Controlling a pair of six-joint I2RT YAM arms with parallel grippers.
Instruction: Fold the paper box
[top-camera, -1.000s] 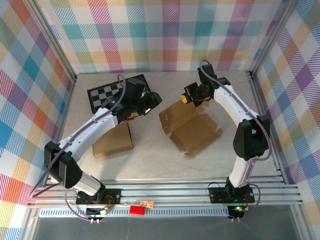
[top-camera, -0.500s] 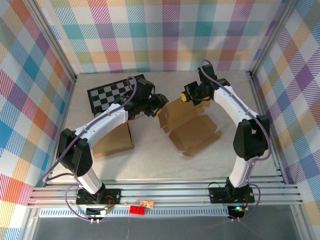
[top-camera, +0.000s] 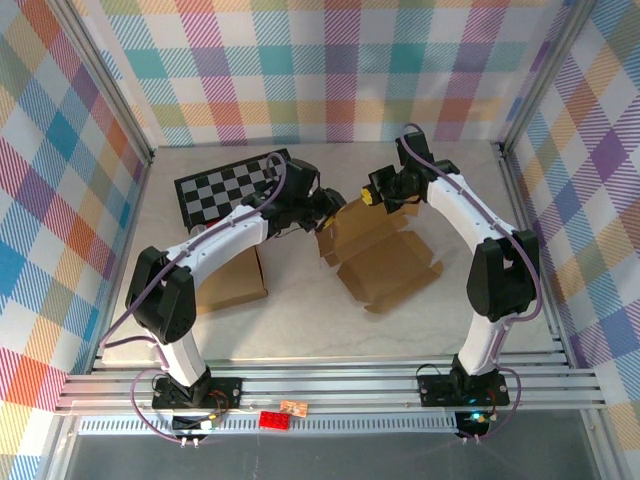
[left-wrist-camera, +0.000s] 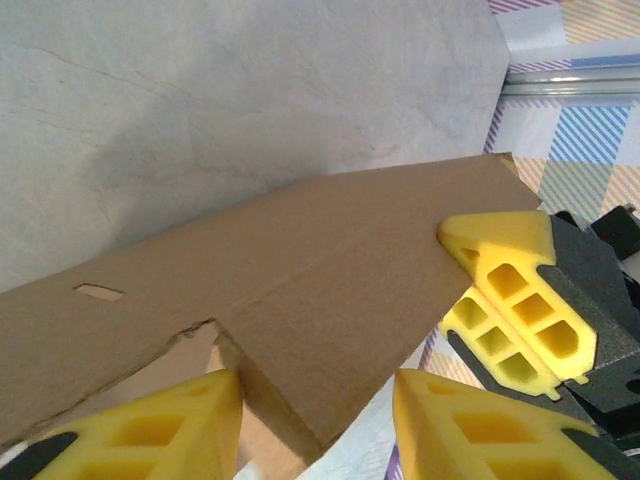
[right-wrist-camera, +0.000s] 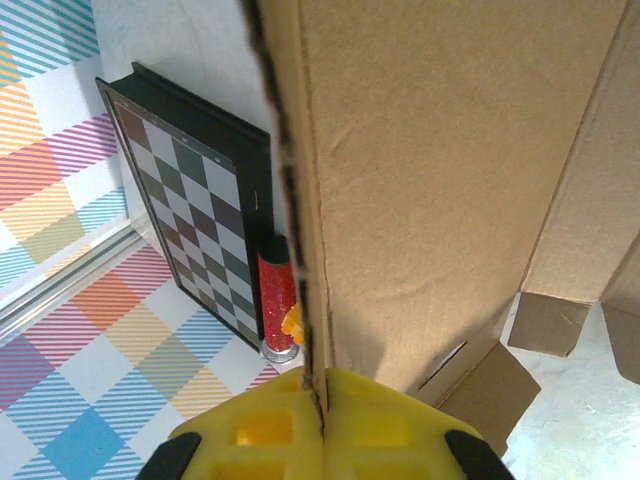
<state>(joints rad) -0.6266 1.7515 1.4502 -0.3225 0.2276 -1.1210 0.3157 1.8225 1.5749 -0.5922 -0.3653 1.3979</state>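
Checking Station State: Paper Box Held at One Flap

**Item count.** Two arms work over the counter (top-camera: 300, 325): the left arm (top-camera: 215, 240) and the right arm (top-camera: 470, 215). There are two cardboard items:
- the paper box (top-camera: 390, 262)
- a second brown cardboard piece (top-camera: 228, 282), lying flat at the left, partly under the left arm

One checkerboard (top-camera: 222, 187) lies at the far left of the counter. One red glittered cylinder (right-wrist-camera: 276, 295) lies just beside the board's edge. One red brick (top-camera: 275, 419) sits on the front rail.

**Paper box condition.** The box is plain brown corrugated card. It is unfolded, with its flaps spread and its crease lines visible. A small slot (left-wrist-camera: 100, 292) is cut into one panel. The box lies right of centre on the counter, and its far flaps are raised between the two arm ends.

**Jaw state.**
- Right jaws: clenched on the thin edge of a raised box panel (right-wrist-camera: 430, 180). The card runs straight into the seam between the yellow fingers (right-wrist-camera: 260, 430).
- Left jaws: released. They straddle the corner of a box flap (left-wrist-camera: 300, 280), and a visible gap separates the flap from the right-hand finger (left-wrist-camera: 470, 430).
- One finger of the right jaws (left-wrist-camera: 505, 285) presses the same flap's far edge.
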